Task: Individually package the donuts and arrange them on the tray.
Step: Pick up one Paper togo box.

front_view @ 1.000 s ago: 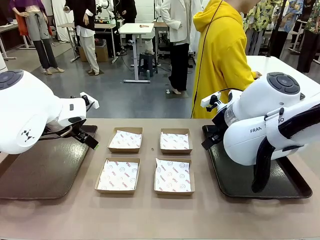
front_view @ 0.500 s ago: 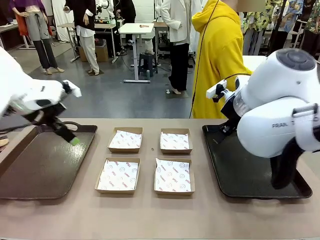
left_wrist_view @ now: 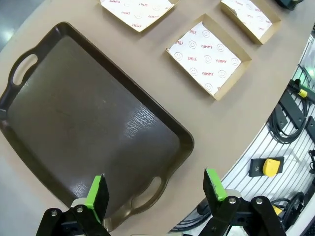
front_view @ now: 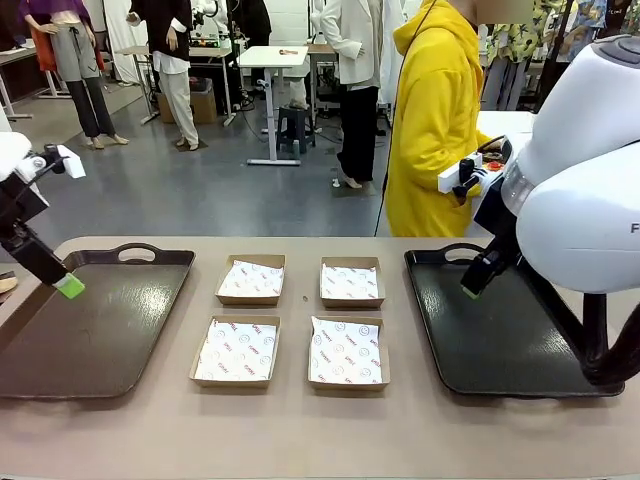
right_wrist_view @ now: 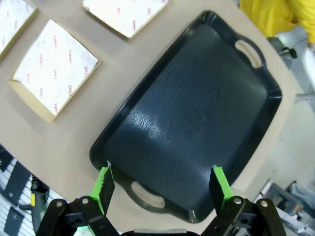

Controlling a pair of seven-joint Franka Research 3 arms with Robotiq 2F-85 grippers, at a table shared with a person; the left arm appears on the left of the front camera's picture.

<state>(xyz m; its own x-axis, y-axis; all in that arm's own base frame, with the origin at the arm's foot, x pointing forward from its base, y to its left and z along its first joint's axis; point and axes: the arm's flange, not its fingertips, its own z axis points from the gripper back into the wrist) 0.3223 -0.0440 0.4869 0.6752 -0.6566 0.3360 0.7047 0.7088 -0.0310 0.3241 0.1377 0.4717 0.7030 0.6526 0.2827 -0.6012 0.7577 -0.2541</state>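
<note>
Items you had on hand, largest first:

1. Table (front_view: 300, 435): tan top, with a person in a yellow hoodie (front_view: 435, 120) standing at its far side.
2. Trays, two: brown tray (front_view: 100, 345) at your left and black tray (front_view: 500, 355) at your right, each with cut-out handles.
3. Cardboard boxes (front_view: 237, 351), four: shallow, set two by two between the trays and lined with white paper printed SMILE and YUMMY in red.
4. Left end effector (left_wrist_view: 155, 189): raised over the brown tray's edge, green pads spread wide, gripping nothing.
5. Right end effector (right_wrist_view: 160, 184): raised over the black tray, pads equally wide, gripping nothing.
6. Red-orange shape (front_view: 492, 163): lay beside the person's sleeve behind your right arm. It was too small for you to tell whether it was a donut.
</note>
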